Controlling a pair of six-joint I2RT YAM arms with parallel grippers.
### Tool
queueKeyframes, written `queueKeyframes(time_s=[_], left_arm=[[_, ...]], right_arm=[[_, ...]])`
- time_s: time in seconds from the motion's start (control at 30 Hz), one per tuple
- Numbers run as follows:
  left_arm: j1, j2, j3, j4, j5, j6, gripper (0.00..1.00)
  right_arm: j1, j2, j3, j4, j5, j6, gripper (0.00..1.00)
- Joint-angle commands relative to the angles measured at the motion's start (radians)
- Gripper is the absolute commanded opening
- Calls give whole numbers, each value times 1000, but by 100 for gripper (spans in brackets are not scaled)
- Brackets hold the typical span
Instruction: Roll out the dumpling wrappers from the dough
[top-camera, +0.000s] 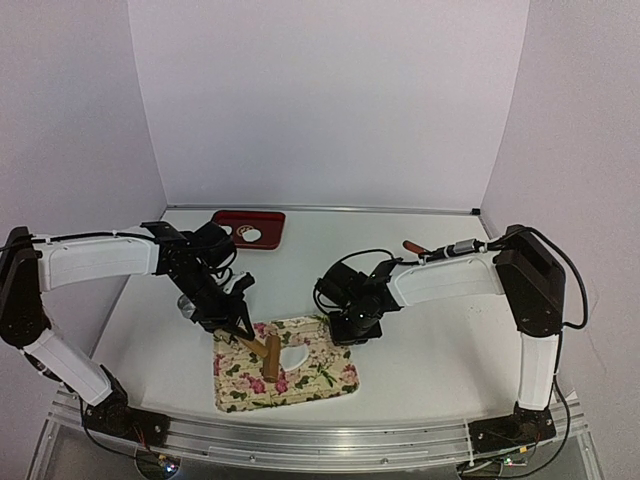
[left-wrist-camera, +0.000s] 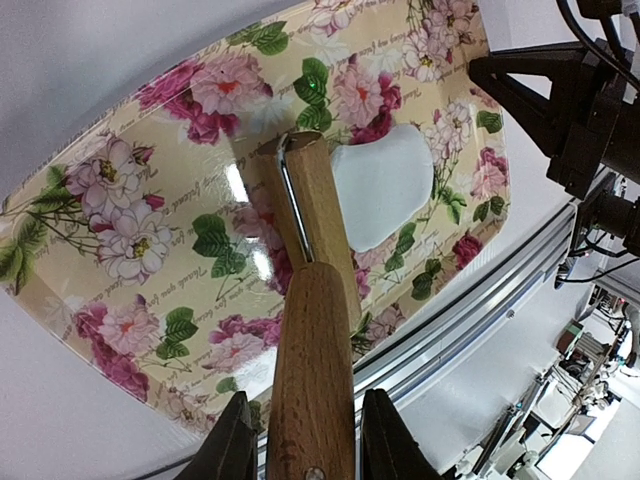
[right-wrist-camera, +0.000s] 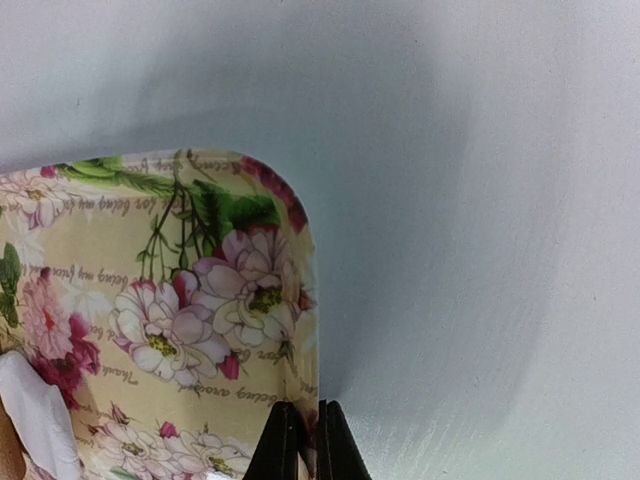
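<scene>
- Left gripper (left-wrist-camera: 310, 440) was clamped on the handle of the wooden roller (left-wrist-camera: 310, 260). Its two black fingers (left-wrist-camera: 235, 445) pressed in from either side, with the handle filling the gap between them.
- Straight out from those fingertips the handle ran to the roller head, which was down over the floral tray (left-wrist-camera: 130, 230).
- The dough piece (left-wrist-camera: 385, 185), white, flat and uneven in outline, lay past the fingertips at the far end of the roller. It sat just to one side of the head, its edge meeting the head's edge. Whether the two actually touched, I could not tell.
- Right gripper (right-wrist-camera: 297, 440) was closed, its fingers (right-wrist-camera: 280, 445) drawn together with barely a line between them.
- Those tips sat right on the rim of the floral tray, near a rounded corner. Whether the rim was pinched between them could not be made out.
- From the right fingers the dough piece lay across the tray's floor, well off to one side, only a white sliver in the wrist view.
- A dumpling wrapper (top-camera: 252, 235), small, round and white, was far from both sets of fingers. It rested on a red tray (top-camera: 228, 222) at the back of the table (top-camera: 430, 340), beyond the left arm.
</scene>
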Motion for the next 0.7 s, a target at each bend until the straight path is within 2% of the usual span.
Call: queueKeyframes(time_s=[0.0,0.2,0.67], left_arm=[[1,-5,67,-44,-11,20,0],[1,-44,142,-110,9,16,0],[1,31,141,-25,94,24,0]], right_arm=[[-3,-11,-5,-54,73,-4,0],[-4,-5,-1,-54,69,-7,0],[-3,-2,2,-54,74,-12,0]])
